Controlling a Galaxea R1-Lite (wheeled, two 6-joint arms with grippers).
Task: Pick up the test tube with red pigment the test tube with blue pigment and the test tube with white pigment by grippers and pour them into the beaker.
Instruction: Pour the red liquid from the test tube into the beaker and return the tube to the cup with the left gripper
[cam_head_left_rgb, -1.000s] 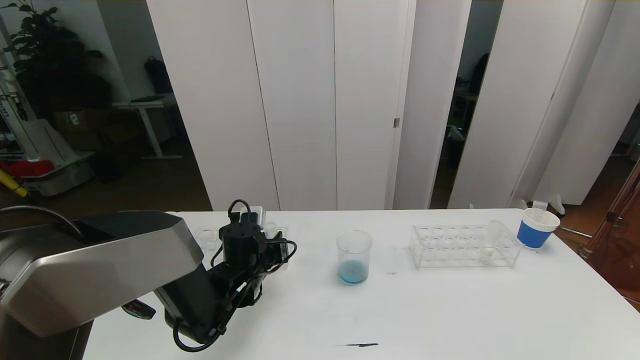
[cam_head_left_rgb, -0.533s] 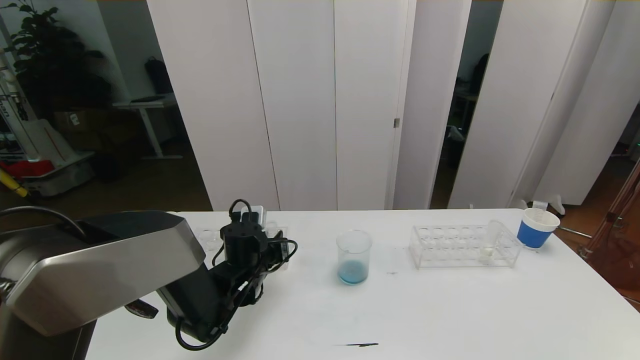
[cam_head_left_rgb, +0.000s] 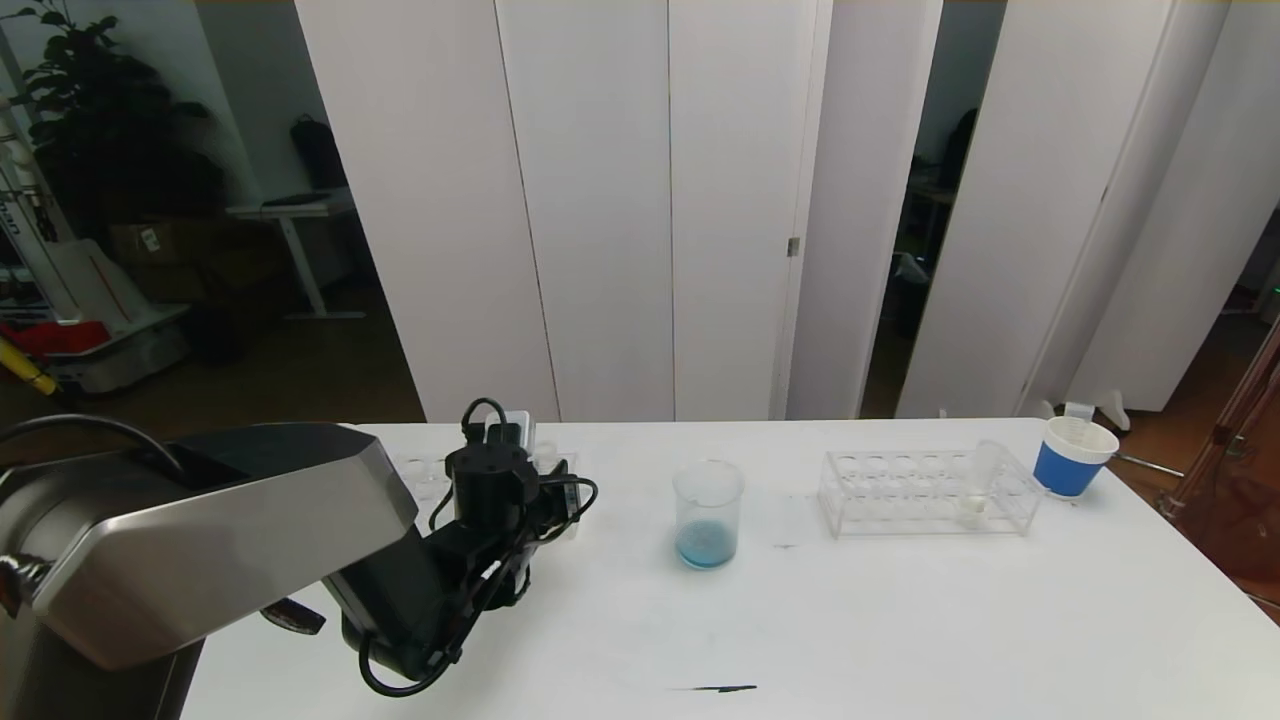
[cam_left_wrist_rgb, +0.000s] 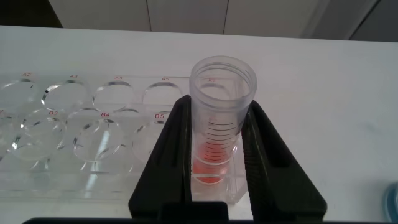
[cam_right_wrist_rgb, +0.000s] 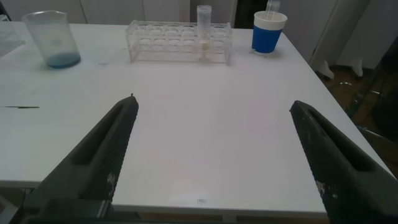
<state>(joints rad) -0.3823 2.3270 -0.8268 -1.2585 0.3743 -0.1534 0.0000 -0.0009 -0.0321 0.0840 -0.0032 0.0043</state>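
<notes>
My left gripper (cam_left_wrist_rgb: 221, 111) is shut on the test tube with red pigment (cam_left_wrist_rgb: 219, 134), which stands upright in the end hole of a clear rack (cam_left_wrist_rgb: 74, 124). One finger presses each side of the tube. In the head view its wrist (cam_head_left_rgb: 490, 485) is at the table's back left. The beaker (cam_head_left_rgb: 708, 515) stands mid-table with blue liquid at its bottom. The test tube with white pigment (cam_head_left_rgb: 975, 490) leans in a second rack (cam_head_left_rgb: 925, 490) at the right. No tube holding blue pigment is in view. My right gripper (cam_right_wrist_rgb: 211, 102) is open and empty above the near right table edge.
A white paper cup with a blue sleeve (cam_head_left_rgb: 1072, 457) stands at the back right corner, past the right rack. A dark streak (cam_head_left_rgb: 715, 689) marks the table near the front edge. White panels stand behind the table.
My left arm has edged slightly forward at the left rack. The beaker, the right rack and the cup have not moved.
</notes>
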